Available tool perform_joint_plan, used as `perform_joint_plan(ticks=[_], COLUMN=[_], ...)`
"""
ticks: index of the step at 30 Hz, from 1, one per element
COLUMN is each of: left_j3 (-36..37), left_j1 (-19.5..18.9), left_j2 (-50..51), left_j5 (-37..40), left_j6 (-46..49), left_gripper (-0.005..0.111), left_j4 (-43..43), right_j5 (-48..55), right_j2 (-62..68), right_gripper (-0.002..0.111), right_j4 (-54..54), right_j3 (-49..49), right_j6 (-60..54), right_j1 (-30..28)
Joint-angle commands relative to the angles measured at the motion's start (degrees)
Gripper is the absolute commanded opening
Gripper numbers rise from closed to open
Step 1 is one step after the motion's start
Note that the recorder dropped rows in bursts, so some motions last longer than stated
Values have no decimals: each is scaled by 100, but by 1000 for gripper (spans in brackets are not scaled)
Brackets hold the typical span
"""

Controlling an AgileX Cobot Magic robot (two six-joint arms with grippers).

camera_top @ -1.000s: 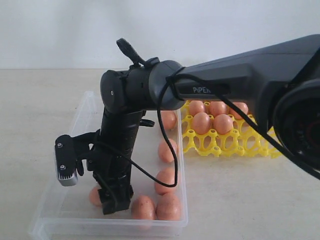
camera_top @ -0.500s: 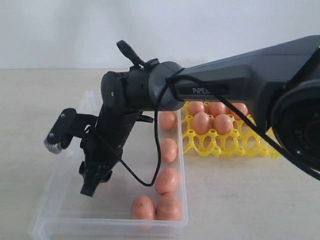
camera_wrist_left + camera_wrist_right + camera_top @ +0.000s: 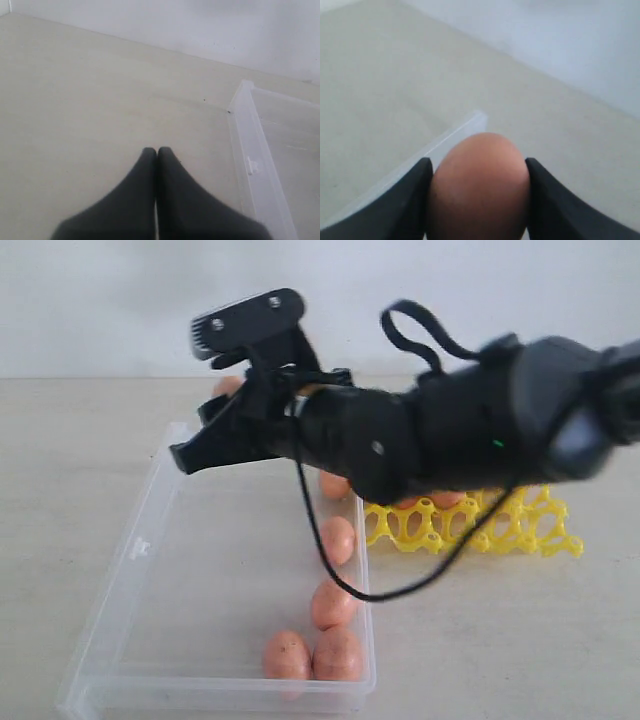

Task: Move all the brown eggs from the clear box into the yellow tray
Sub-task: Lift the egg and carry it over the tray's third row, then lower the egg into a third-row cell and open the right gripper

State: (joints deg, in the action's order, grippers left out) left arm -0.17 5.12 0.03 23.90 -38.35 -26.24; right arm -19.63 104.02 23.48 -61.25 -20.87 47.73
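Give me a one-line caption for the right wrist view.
Right gripper clamps a brown egg between its jaws, with a corner of the clear box visible beyond.

- Box (image 3: 140,540) sits left on the table (image 3: 500,640), running near to far
- Egg tray (image 3: 520,525) lies just right of its far end
- Five eggs (image 3: 333,603) lie in the box along its right side, two in the near corner

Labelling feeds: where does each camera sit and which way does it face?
Exterior: off the arms, facing the clear box and yellow tray; right arm crosses it.
Left wrist: on the left arm, facing table and box corner past the shut left gripper.
Right wrist: on the right arm, facing the box rim past the right gripper holding a brown egg.
Shared: all three show the box.
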Motion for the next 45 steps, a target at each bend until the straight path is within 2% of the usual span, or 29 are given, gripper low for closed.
perform_joint_plan(ticks=[1, 5, 9, 11, 12, 13, 14, 15, 16, 17, 19, 21, 22, 24, 25, 27, 28, 31, 34, 36, 38, 39, 41, 43, 45], left_j3=[17, 17, 17, 17, 17, 17, 17, 17, 17, 17, 17, 17, 17, 17, 17, 17, 17, 17, 17, 17, 17, 17, 17, 17, 17], left_j1=[11, 11, 11, 11, 11, 11, 11, 11, 11, 11, 11, 11, 11, 11, 11, 11, 11, 11, 11, 11, 11, 11, 11, 11, 11], left_j2=[-3, -3, -3, -3, -3, -3, -3, -3, -3, -3, -3, -3, -3, -3, -3, -3, -3, -3, -3, -3, -3, -3, -3, -3, -3], left_j5=[-24, 25, 23, 23, 23, 13, 13, 13, 13, 13, 13, -19, -59, -73, -73, -73, -73, -73, -73, -73, -46, -46, -46, -46, -46], left_j6=[42, 42, 42, 42, 42, 42, 42, 42, 42, 42, 42, 195, 340, 390, 390, 390, 390, 390, 390, 390, 258, 192, 192, 192, 347], left_gripper=[-4, -4, 1, 24, 38, 62, 72, 95, 101, 100, 99, 97, 92, 70, 53, 30, 22, 12, 14, 21, 40, 57, 78, 82, 78], left_j4=[25, 11, 11, 11, 11, 11, 11, 11, 11, 11, 11, 11, 11, 11, 51, 75, 91, 91, 91, 91, 204, 223, 223, 223, 223], right_j5=[-3088, -4996, -4745, -4031, -3920, -3870, -3902, -4042, -4136, -4333, -4604, -4816, -4744, -4733, -4641, -4530, -4562, -4552, -4385, -4243, -4030, -3804, -3625, -3607, -3281], right_j2=[-657, -680, -680, -680, -680, -680, -680, -680, -680, -680, -668, -552, -433, -152, 42, 353, 447, 607, 662, 662, 662, 662, 662, 662, 696], right_gripper=[-1, -1, -1, -1, -1, -1, -1, -1, -1, -1, -1, -1, -1, -1, -1, -1, -1, -1, -1, -1, -1, -1, -1, -1, -1], right_j4=[21, 176, -17, -1866, -3248, -5346, -6311, -7834, -8296, -8698, -9180, -10376, -10499, -10303, -10184, -9938, -9841, -9594, -9352, -9248, -8965, -8695, -8374, -8374, -8061], right_j3=[1575, 2446, 2685, 2685, 2639, 2468, 2382, 2202, 2172, 2172, 2164, 2098, 2059, 2050, 2050, 2050, 2050, 2050, 2050, 2050, 2050, 2050, 2050, 2050, 2047], right_j6=[440, 1674, 2052, 2205, 2785, 4093, 4644, 5678, 5941, 6067, 6402, 7064, 7205, 7018, 6952, 6871, 6840, 6769, 6769, 6720, 6582, 6364, 6089, 5948, 5820], right_j1=[-26, -175, -636, -1448, -1965, -2790, -3188, -3905, -4222, -4744, -5436, -5802, -5802, -5775, -5775, -5775, -5775, -5775, -5775, -5775, -5775, -5729, -5639, -5517, -5360])
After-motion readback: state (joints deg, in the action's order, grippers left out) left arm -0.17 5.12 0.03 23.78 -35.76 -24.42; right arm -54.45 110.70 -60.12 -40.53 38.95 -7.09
